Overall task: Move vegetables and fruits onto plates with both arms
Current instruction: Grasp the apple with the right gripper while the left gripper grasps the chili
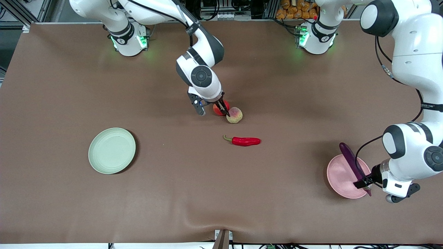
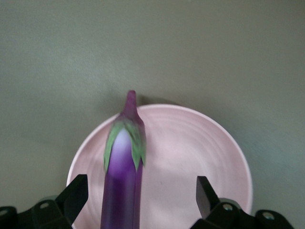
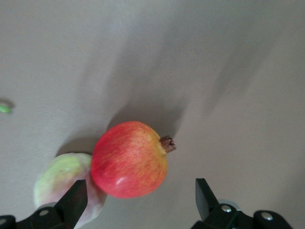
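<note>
Front view, pink plate (image 1: 337, 180): nearest the front camera of all the task things, at the left arm's end of the table.
Front view, eggplant (image 1: 352, 162): lies slanted across that plate, one end poking over the rim, the other end at the left gripper (image 1: 364, 183); it seems to have been laid here as the first vegetable delivered.
Front view, chili pepper (image 1: 244, 141): alone mid-table, farther from the camera than the plates, not yet picked.
Front view, green plate (image 1: 111, 150): toward the right arm's end of the table, nothing on it.
Front view, fruits: the pomegranate (image 1: 217, 109) and peach (image 1: 234, 115) sit touching, farther from the camera than the chili; the right gripper (image 1: 215, 108) is still above the pomegranate.
Left wrist view, left gripper (image 2: 140, 198): fingers spread wide, the eggplant (image 2: 123, 176) close to one finger but not clamped; judged a release onto the pink plate (image 2: 200, 148).
Right wrist view, right gripper (image 3: 138, 202): fingers wide apart, above the pomegranate (image 3: 129, 160), no grip yet; this spread suits closing on the round fruit.
Right wrist view, peach (image 3: 64, 183): pressed against the pomegranate, next to one finger, so that finger has little room and may nudge it.
</note>
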Motion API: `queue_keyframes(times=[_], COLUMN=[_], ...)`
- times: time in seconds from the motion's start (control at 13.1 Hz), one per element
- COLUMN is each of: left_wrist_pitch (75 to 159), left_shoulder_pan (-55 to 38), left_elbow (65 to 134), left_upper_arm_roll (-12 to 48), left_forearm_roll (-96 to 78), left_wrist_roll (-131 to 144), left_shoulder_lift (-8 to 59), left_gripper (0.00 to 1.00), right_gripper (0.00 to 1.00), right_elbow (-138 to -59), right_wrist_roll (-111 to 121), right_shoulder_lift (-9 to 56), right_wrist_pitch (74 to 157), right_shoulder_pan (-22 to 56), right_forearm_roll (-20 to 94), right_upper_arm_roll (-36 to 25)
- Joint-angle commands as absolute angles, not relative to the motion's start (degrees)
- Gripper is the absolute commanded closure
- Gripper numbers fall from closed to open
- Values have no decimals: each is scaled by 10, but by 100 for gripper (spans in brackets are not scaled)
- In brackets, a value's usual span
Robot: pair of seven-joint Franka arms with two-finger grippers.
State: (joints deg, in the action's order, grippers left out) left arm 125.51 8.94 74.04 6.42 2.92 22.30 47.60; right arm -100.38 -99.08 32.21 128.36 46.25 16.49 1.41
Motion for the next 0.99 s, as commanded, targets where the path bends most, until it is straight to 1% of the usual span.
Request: queue_keyframes(times=[0.0,0.15,0.23,0.3,0.38,0.53,0.61,0.68,0.91], left_wrist_pitch=[1185,1155,1146,1147,1150,1153,1154,1160,1183], left_shoulder_pan=[81,69,58,35,8,-51,-73,-89,-147], left_elbow=[752,759,763,764,763,764,765,765,777], left_upper_arm_roll=[90,113,124,126,126,123,123,124,125], left_forearm_roll=[28,29,29,30,35,39,38,38,37], left_wrist_roll=[292,366,409,473,544,683,754,834,990], left_shoulder_lift=[425,411,409,410,411,417,417,417,431], left_gripper=[0,0,0,0,0,0,0,0,0], right_gripper=[0,0,3,32,51,90,100,100,100], right_elbow=[-1005,-1005,-1005,-1005,-1005,-1003,-1000,-991,-913], right_wrist_roll=[-1004,-1004,-1004,-1003,-1003,-1001,-997,-994,-940], right_shoulder_lift=[341,352,354,357,358,357,352,344,325], right_wrist_pitch=[1305,1310,1313,1316,1315,1308,1307,1289,1133], right_shoulder_pan=[475,475,475,475,475,468,466,457,410], right_forearm_roll=[162,146,141,140,129,106,106,105,105], right_upper_arm_roll=[6,5,5,4,4,5,5,5,5])
